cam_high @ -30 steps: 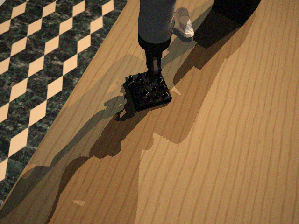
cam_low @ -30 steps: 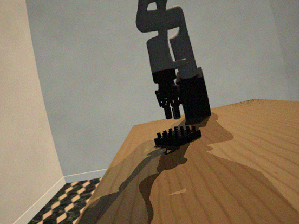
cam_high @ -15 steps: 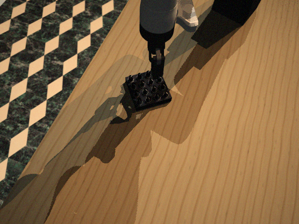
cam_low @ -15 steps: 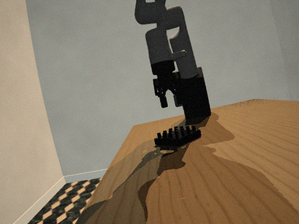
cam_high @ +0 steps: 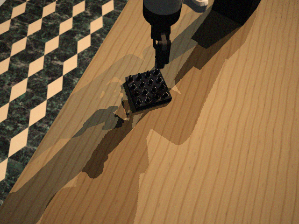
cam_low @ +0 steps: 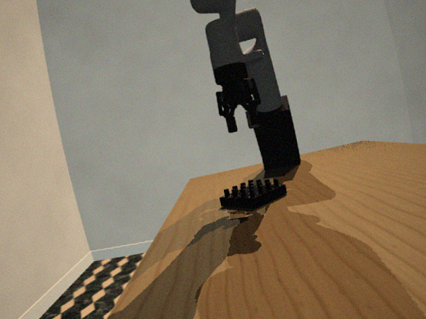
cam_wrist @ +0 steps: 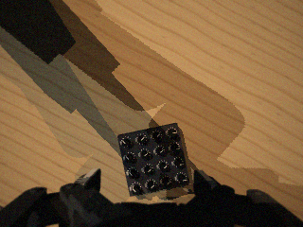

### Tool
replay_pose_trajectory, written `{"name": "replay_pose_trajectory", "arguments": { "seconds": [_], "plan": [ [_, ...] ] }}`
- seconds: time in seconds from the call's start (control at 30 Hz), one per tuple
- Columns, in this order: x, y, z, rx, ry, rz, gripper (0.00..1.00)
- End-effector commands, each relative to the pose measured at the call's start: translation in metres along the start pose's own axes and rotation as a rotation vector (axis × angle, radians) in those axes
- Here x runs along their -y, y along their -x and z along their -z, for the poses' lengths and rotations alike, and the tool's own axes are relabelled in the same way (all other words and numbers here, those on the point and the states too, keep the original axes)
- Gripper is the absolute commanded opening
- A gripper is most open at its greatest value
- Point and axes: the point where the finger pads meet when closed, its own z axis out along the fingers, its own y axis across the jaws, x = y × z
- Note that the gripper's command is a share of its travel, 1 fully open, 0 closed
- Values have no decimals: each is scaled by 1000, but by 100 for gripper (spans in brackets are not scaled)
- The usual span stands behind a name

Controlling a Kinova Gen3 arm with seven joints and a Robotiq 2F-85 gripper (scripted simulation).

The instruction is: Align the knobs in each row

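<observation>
The black knob box stands flat on the table, with four rows of four black knobs upright on its top. Small white lines and rings of marks show on several knobs in the wrist view; the printed names are too small to read and some knobs are very dark. No socket can be made out, so I cannot tell the rear side. My gripper is open and empty, clear above the box, its fingertips to either side of the box in the wrist view.
The wooden table carries broad arm shadows, some beside the box. The dark robot base stands behind the box. The table's left edge borders the checkered floor. Walls stand beyond the table.
</observation>
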Motion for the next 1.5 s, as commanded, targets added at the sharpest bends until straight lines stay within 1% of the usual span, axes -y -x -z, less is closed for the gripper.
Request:
{"name": "replay_pose_trajectory", "arguments": {
  "seconds": [0.0,0.17,0.33,1.47],
  "plan": [
    [2,7,16,1,3,-24,100],
    [2,7,27,0,4,-24,100],
    [1,8,33,2,5,-21,100],
    [2,7,35,0,4,-24,100]
  ]
}}
